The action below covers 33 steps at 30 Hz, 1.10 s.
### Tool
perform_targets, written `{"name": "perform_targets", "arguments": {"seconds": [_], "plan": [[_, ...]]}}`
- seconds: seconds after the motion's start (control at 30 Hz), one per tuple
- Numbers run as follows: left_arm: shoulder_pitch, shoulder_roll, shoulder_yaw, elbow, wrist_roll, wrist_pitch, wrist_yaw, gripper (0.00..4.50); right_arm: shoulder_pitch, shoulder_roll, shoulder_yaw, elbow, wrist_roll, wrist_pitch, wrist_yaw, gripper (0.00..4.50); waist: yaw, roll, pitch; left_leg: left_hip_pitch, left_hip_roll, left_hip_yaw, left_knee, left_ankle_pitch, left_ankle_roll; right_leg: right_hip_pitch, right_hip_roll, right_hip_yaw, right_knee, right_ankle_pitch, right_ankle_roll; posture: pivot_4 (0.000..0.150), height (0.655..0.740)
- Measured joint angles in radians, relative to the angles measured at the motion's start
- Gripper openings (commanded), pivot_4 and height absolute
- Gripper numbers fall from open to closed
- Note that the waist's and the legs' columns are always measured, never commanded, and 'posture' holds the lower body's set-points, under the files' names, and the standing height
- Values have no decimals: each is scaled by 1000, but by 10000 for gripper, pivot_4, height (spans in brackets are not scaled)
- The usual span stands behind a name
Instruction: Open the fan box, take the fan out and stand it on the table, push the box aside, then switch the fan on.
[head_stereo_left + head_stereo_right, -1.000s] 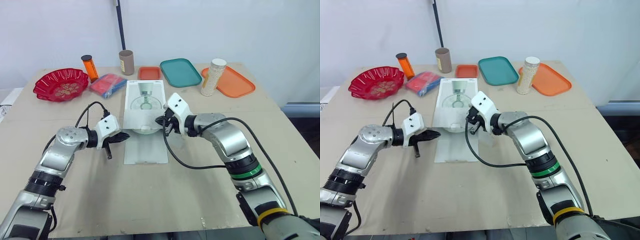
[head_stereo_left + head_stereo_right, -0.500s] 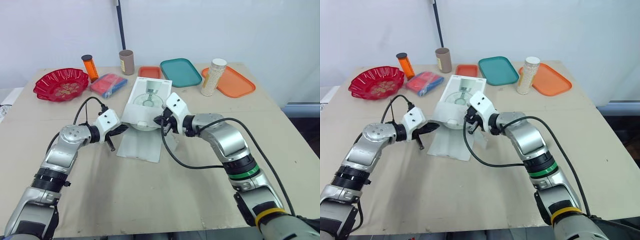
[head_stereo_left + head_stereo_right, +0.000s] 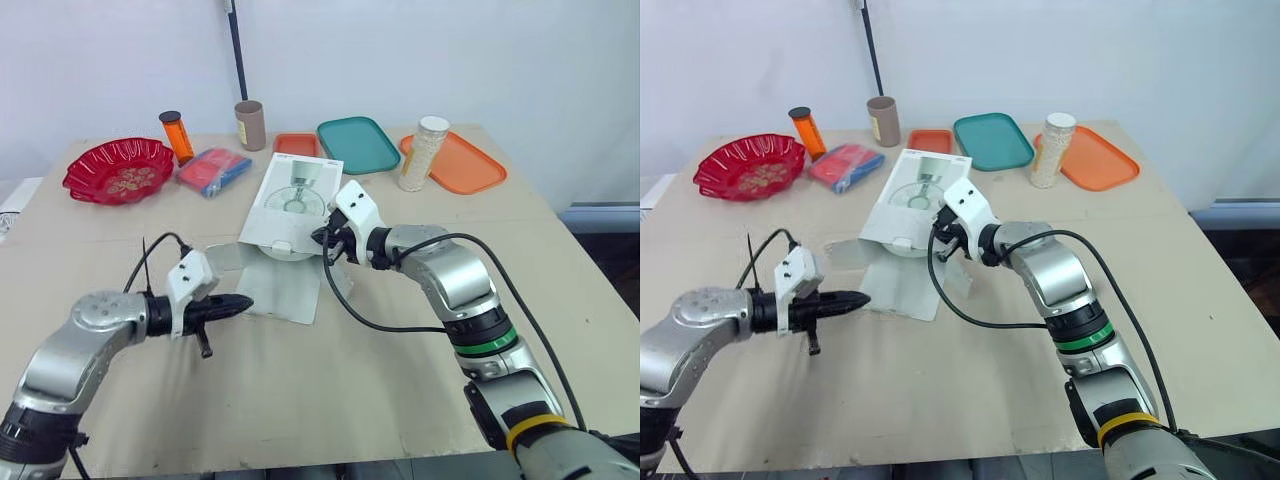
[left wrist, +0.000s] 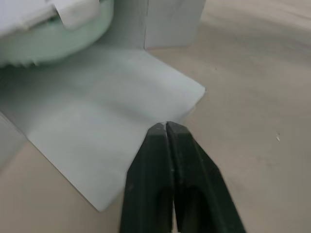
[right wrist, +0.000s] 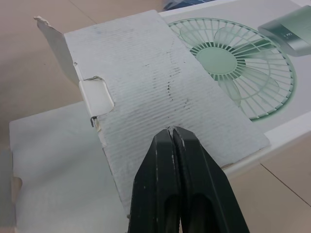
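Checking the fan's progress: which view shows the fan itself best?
Left wrist view: the green fan bulges from the box up close. Eye views give a sliver; right wrist view, the box's printed picture.

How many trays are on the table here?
3, in a row at the far side: small orange tray, teal tray to its right, large orange tray rightmost. None looks hidden.

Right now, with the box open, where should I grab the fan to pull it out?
Grip the fan by its pale green round rim, bulging out of the open near end of the fan box; the rest is covered. Come from the robot's side, low over the flap lying flat on the table, probably with the left gripper, which is shut now and points that way.
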Motion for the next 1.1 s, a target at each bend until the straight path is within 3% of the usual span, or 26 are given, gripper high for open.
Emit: {"name": "perform_targets", "arguments": {"seconds": [0.07, 0.23, 0.33, 0.53, 0.77, 1.1], "plan": [[19, -37, 17, -16, -26, 23, 35, 18214, 0, 1, 0, 0, 0, 0, 0, 0, 3, 0, 0, 0, 0, 0, 0, 0, 0, 0, 0, 0, 0, 0, 0, 1500, 7400], [48, -254, 99, -22, -115, 128, 263, 35731, -2, 6, 3, 9, -2, -7, 1, 0, 8, -1, -1, 0, 0, 0, 1, 0, 0, 0, -1, 0, 0, 0, 0, 1500, 7400], [59, -317, 135, -67, -182, 193, 355, 44335, -3, 6, 4, 11, -3, -10, 4, 0, 8, -2, -1, 0, 0, 0, 1, 0, 0, 0, 0, 0, 0, 0, 0, 1500, 7400], [33, -445, 234, -100, -372, 313, 538, 44335, -6, 6, 7, 17, -3, -12, 10, 0, 8, -3, -2, 0, 0, 0, 1, 0, 0, 0, -1, 0, 0, 0, 0, 1500, 7400], [-46, -589, 360, 34, -640, 429, 811, 44335, -12, 3, 11, 23, -9, -12, 23, 0, 8, -5, -3, 0, 0, 0, 2, 0, -1, 0, -1, 0, 0, 0, 0, 1500, 7400], [-88, -670, 335, 151, -703, 417, 961, 44335, -23, -1, 14, 36, -15, -12, 27, 0, 10, -5, -3, 0, -1, 0, 2, 3, -7, 0, -1, 0, 0, 1, 0, 1500, 7400]]}}
